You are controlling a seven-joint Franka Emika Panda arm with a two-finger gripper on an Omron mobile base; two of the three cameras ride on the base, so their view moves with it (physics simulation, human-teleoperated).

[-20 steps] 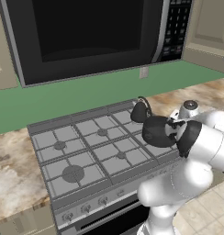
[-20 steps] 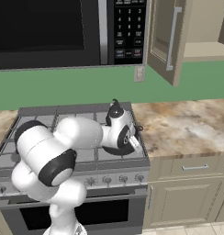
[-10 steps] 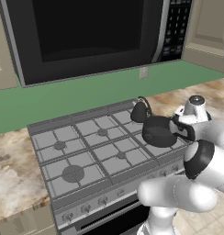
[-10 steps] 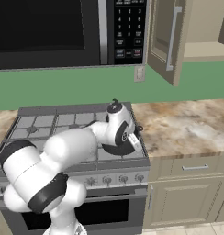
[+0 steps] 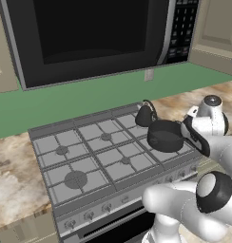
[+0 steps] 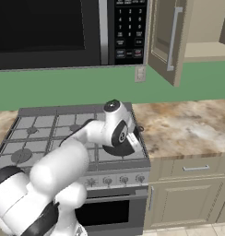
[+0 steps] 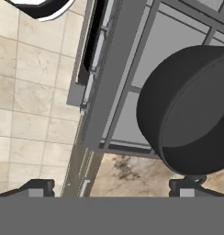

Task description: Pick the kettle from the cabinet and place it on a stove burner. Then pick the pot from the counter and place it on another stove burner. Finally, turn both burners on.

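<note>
A simulated kitchen, at the stove's right edge: in the hand view the end effector stands wide and empty, its two dark tips low in the frame, well apart, nothing between them. The pot fills the right of that view just above the right-hand tip, resting on the grey grate with its open mouth turned right. It appears released, so the placing steps look done.

In the left base view the pot sits on the front right burner at centre right of the frame, the white wrist just to its right over the marbled table. The kettle stands immediately behind it, on the rear right burner.

What the next move likely turns on is the row of knobs along the range's front panel: they lie below and left of the end effector in this frame, so the hand would have to drop and swing round the stove's front edge. The cabinet hangs open, upper right in the right base view.
</note>
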